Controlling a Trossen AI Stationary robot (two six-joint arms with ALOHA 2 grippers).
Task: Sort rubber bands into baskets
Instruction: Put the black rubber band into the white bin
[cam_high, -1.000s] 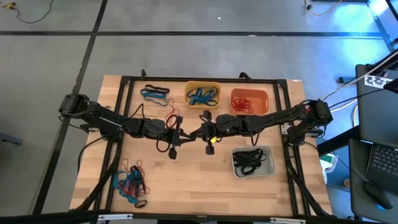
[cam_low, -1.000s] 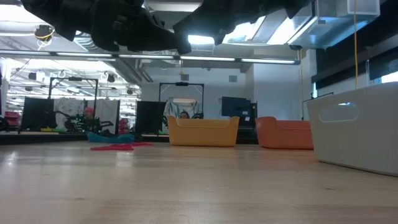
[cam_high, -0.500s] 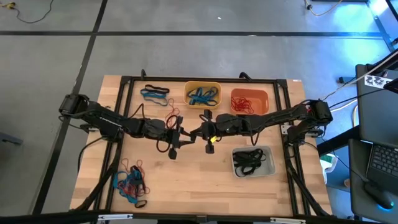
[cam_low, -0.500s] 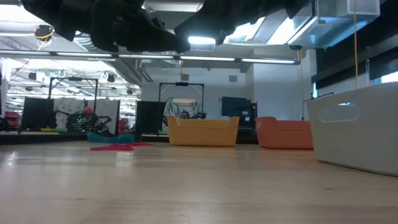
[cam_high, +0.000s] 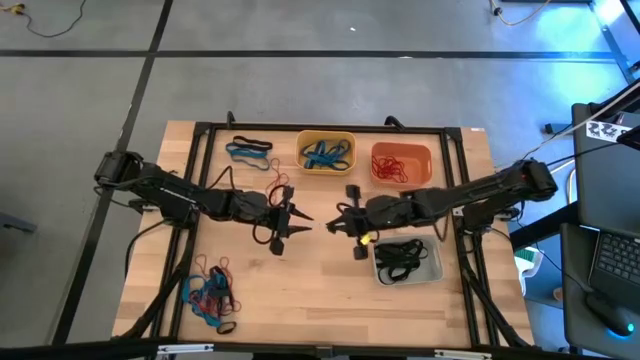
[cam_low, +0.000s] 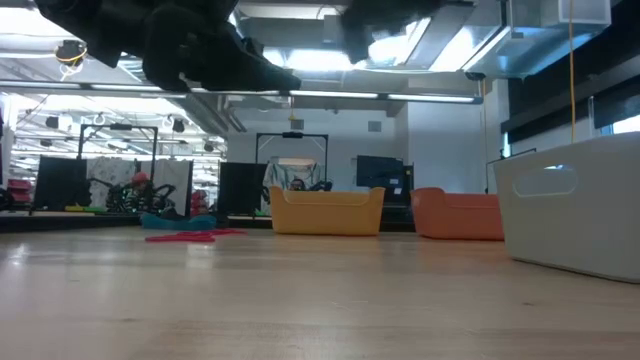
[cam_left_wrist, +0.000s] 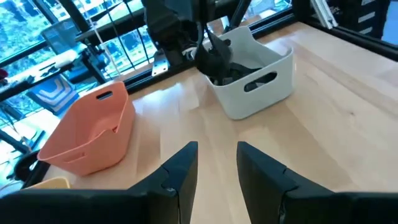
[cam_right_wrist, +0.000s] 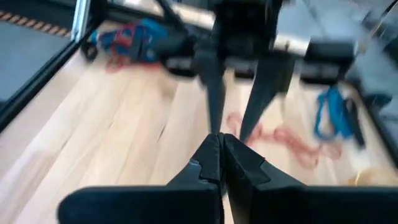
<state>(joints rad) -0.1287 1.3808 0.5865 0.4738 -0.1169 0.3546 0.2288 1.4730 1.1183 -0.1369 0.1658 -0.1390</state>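
A pale wooden desk (cam_high: 310, 290) stands on a grey concrete floor, framed by black rails. Going from my left: a tangled heap of blue, red and black rubber bands (cam_high: 209, 297) lies at the near-left corner, unsorted, and a smaller blue and black bunch (cam_high: 249, 149) sits at the far-left edge. A few red loops (cam_high: 277, 190) rest just beside my left pincer (cam_high: 297, 218), which hangs over the middle of the desk with its fingers parted and nothing between them. I judge it is empty because it is between picks.

Along the far edge the yellow basket (cam_high: 326, 135) holds blue bands and the orange basket (cam_high: 401, 150) holds red ones, so each colour has its own tub. My right pincer (cam_high: 338, 226) is pinched shut, pointing toward the left one; I cannot tell whether a band is caught in it. Just to its right, the pale grey basket (cam_high: 432, 262) holds the black bands, close at hand for any black loop I carry.
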